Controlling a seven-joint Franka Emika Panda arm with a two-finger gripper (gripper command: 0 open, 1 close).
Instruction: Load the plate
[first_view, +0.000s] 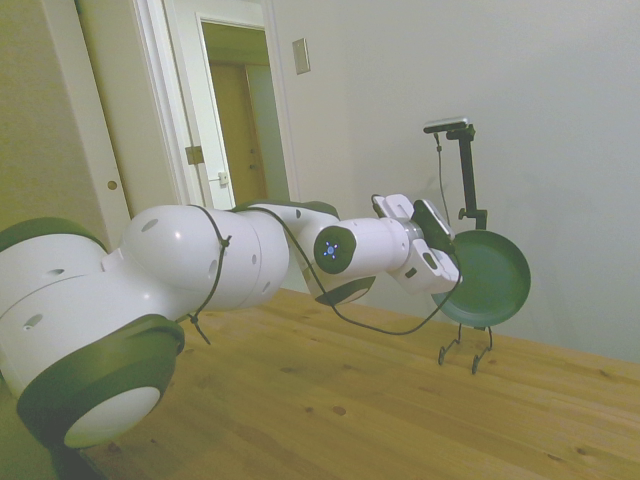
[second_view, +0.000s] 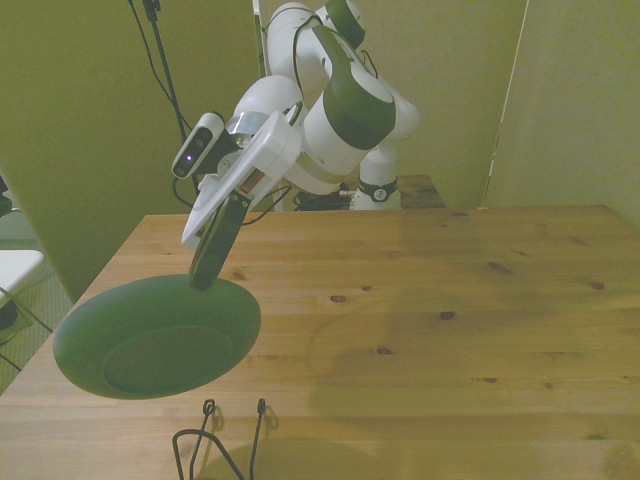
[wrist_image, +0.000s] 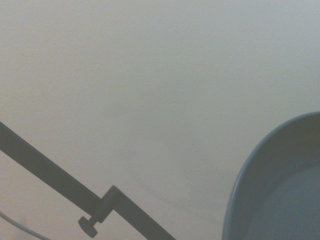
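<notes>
The dark green plate hangs in the air, tipped up almost on edge, held by its rim. My gripper is shut on that rim from the arm's side. In the front view the plate shows its paler underside with a round foot ring, and one dark finger comes down onto its upper rim at my gripper. Part of the plate's rim and inner face fills a corner of the wrist view. A small black wire rack stands on the table just below the plate, near the table's edge.
The wooden table stretches wide toward the front view's right. A plain wall stands close behind the plate and rack. A doorway lies behind the arm.
</notes>
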